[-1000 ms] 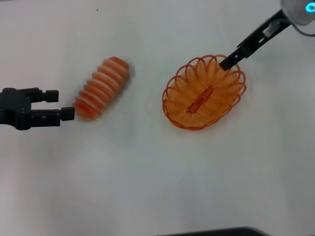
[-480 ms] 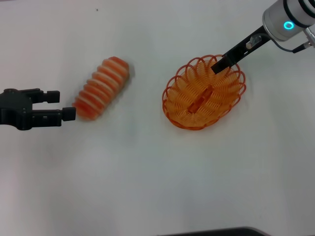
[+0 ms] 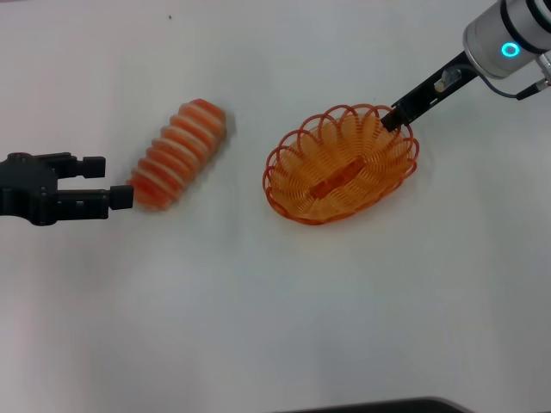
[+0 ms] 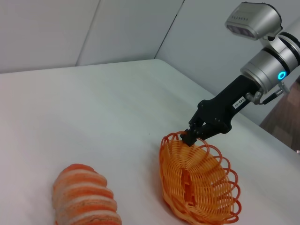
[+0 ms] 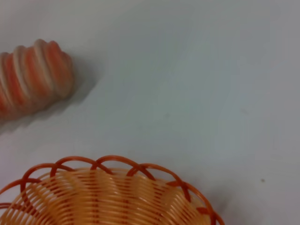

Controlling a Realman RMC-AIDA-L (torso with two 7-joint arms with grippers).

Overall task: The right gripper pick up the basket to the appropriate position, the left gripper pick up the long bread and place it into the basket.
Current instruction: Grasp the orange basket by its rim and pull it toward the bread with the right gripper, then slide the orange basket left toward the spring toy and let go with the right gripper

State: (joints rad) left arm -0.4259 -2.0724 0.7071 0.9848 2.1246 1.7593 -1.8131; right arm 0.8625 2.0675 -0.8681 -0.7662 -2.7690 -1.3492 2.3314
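Observation:
The long bread point(image 3: 178, 153), ribbed orange-red and cream, lies slantwise on the white table at the left. My left gripper point(image 3: 117, 180) is open and empty, held well above the table, short of the bread's near end. The orange wire basket point(image 3: 297, 185) sits right of centre. My right gripper point(image 3: 398, 114) reaches in from the upper right and is shut on the basket's far-right rim. The left wrist view shows the bread point(image 4: 84, 197), the basket point(image 4: 197, 187) and the right gripper point(image 4: 190, 137) pinching the rim. The right wrist view shows the basket's rim point(image 5: 108, 161) and the bread point(image 5: 33, 75).
The white table point(image 3: 258, 301) spreads around both things. A dark edge point(image 3: 370, 406) runs along the bottom of the head view. Grey walls point(image 4: 117, 28) stand beyond the table's far edge.
The right gripper has moved the basket left toward the bread and turned it, so it now lies more crosswise. The left gripper and the bread have not moved.

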